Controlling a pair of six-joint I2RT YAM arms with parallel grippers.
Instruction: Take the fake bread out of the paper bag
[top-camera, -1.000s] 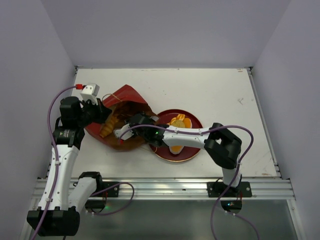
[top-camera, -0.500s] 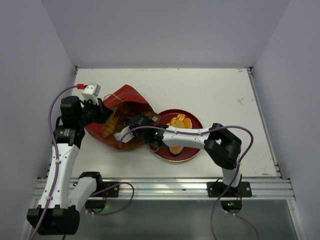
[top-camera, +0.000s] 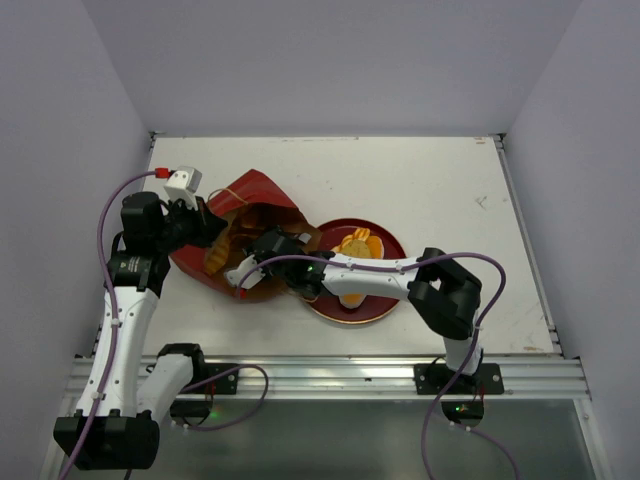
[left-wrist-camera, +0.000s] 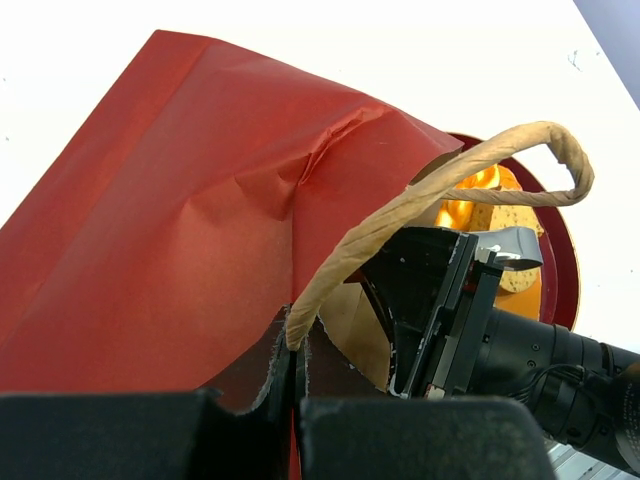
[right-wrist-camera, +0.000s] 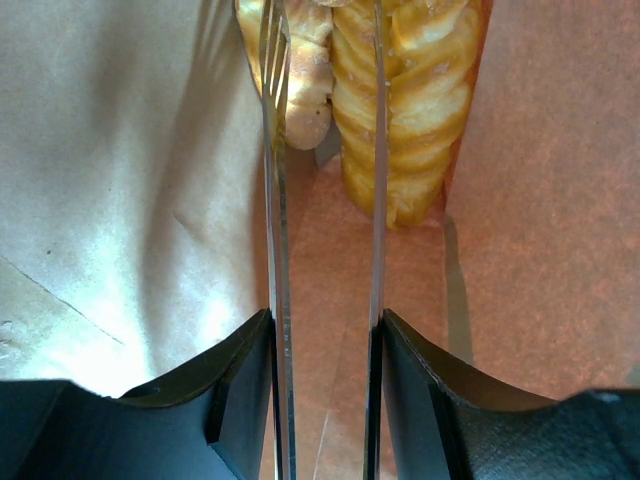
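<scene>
The thin metal fingers of our right gripper stand apart with a narrow gap, clamped on nothing that we can see; toward their tips lie two pieces of the golden-orange toy fake bread, a long ridged loaf under one finger and a paler twisted stick under the other; whether the tips touch either we cannot tell, since they run out of view. On both outer sides of these fingers is the brown kraft inside of the tall dark-red paper bag.

The black fingers of our left gripper are pressed together on the bag's rim, at the foot of a thin tan cord handle that arches away from them; just past that handle the right gripper's black body reaches into the bag's mouth; farther out from the fingers sits a round dark-red plate holding more bread, an orange piece and a round tan slice. From above, the bag lies on the white table with its mouth toward the plate, which sits just beside it.
</scene>
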